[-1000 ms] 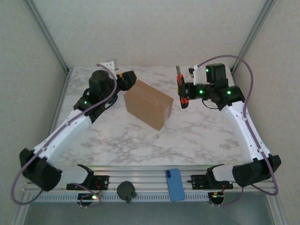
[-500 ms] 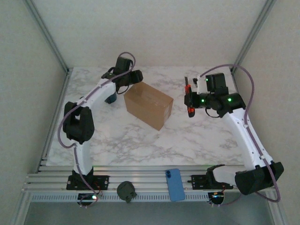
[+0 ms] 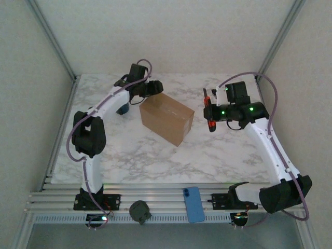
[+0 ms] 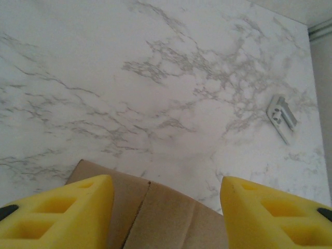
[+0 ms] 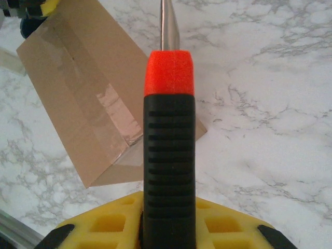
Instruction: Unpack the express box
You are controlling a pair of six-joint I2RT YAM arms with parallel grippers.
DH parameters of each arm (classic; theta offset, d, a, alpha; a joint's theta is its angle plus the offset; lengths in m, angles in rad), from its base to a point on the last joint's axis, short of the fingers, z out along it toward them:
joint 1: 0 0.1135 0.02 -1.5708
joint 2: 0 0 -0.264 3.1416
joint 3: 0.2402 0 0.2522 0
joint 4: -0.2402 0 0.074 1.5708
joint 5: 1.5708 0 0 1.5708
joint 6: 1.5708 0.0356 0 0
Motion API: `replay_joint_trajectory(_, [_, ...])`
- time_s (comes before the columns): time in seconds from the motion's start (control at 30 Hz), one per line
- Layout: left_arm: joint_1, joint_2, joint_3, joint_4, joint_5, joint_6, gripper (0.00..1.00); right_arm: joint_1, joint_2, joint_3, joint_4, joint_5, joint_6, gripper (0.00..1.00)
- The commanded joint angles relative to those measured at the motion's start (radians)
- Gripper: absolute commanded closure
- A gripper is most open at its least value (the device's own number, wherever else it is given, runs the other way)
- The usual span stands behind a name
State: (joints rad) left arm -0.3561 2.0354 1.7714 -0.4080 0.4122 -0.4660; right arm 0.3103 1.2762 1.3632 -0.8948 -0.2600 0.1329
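The express box (image 3: 167, 119) is a plain brown carton with its top taped, standing mid-table; it also fills the upper left of the right wrist view (image 5: 78, 98). My left gripper (image 3: 149, 89) is open over the box's far left corner, and its yellow fingers (image 4: 57, 212) straddle the box top (image 4: 171, 220), touching it. To the right of the box, my right gripper (image 3: 213, 111) is shut on a knife (image 5: 168, 155) with a black ribbed handle, an orange collar and a metal blade (image 5: 168, 23).
A dark blue mug (image 3: 123, 108) stands left of the box, under the left arm. A small white bracket (image 4: 281, 116) lies on the marble. On the front rail lie a blue phone (image 3: 193, 204) and a dark round object (image 3: 139, 211).
The left arm has come down from a high stretch and swung its gripper right over the box's far corner. The box has shifted slightly right. The right gripper with the knife has drifted right and down.
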Motion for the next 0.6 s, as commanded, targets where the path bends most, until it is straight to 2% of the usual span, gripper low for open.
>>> replay_joint_trajectory(0.0, [-0.019,-0.030,-0.034,0.020,0.080,-0.027,0.45,-0.002,0.011,0.055,-0.042,-0.052,-0.055,1.00])
replay_joint_trajectory(0.33, [-0.053,-0.059,-0.061,0.069,0.127,-0.041,0.44,0.074,0.117,0.230,-0.233,-0.038,-0.198,1.00])
replay_joint_trajectory(0.43, [-0.049,-0.084,-0.047,0.064,0.058,-0.025,0.43,0.108,0.190,0.322,-0.323,0.026,-0.243,1.00])
replay_joint_trajectory(0.57, [-0.035,-0.130,0.031,-0.010,-0.116,0.017,0.40,0.143,0.292,0.462,-0.438,0.122,-0.281,1.00])
